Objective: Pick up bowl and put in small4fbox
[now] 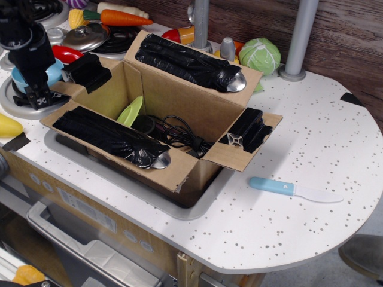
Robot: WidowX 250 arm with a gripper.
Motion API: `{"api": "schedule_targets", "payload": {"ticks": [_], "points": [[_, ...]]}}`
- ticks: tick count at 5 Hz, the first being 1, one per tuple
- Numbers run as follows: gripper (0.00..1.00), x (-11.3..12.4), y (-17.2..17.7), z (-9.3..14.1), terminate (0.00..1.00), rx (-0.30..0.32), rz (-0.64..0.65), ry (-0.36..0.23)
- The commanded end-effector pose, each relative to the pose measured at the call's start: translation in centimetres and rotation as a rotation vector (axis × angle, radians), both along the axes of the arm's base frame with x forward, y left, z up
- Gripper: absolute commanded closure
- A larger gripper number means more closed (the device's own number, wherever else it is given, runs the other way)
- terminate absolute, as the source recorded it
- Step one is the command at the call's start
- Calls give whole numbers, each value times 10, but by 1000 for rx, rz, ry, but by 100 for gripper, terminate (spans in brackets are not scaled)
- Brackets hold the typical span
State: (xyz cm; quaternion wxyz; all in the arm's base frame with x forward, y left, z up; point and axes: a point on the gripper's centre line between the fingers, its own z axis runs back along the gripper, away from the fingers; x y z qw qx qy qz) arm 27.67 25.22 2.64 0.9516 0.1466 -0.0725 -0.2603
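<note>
The light-blue bowl [52, 72] sits on a round grey burner at the far left, just left of the box. My black gripper [37, 95] has come down onto the bowl's near rim and covers most of it; only blue slivers show on both sides. I cannot tell how its jaws stand. The small4fbox [179, 98] is a brown cardboard box in the sink with all four black-taped flaps folded out. Inside it lie a green piece [130, 112] and a black cable [176, 133].
A light-blue-handled knife [293, 190] lies on the counter to the right. A silver pot lid [87, 37], a carrot [122, 18], a cabbage [260, 55] and two grey poles stand behind the box. A yellow piece [8, 125] lies at the left edge.
</note>
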Motion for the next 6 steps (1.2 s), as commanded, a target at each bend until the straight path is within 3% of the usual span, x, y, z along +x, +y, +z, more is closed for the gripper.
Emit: {"api": "schedule_targets", "payload": {"ticks": [1, 2, 3, 4, 5, 6], "points": [[100, 7, 8, 14, 0, 25, 24, -12], [100, 3, 9, 32, 0, 65, 51, 2], [100, 1, -7, 71, 0, 153, 109, 16], [100, -4, -48, 104, 0, 161, 176, 57], [100, -9, -95, 112, 0, 88, 199, 83], [100, -18, -143, 95, 0, 13, 187, 74]]}}
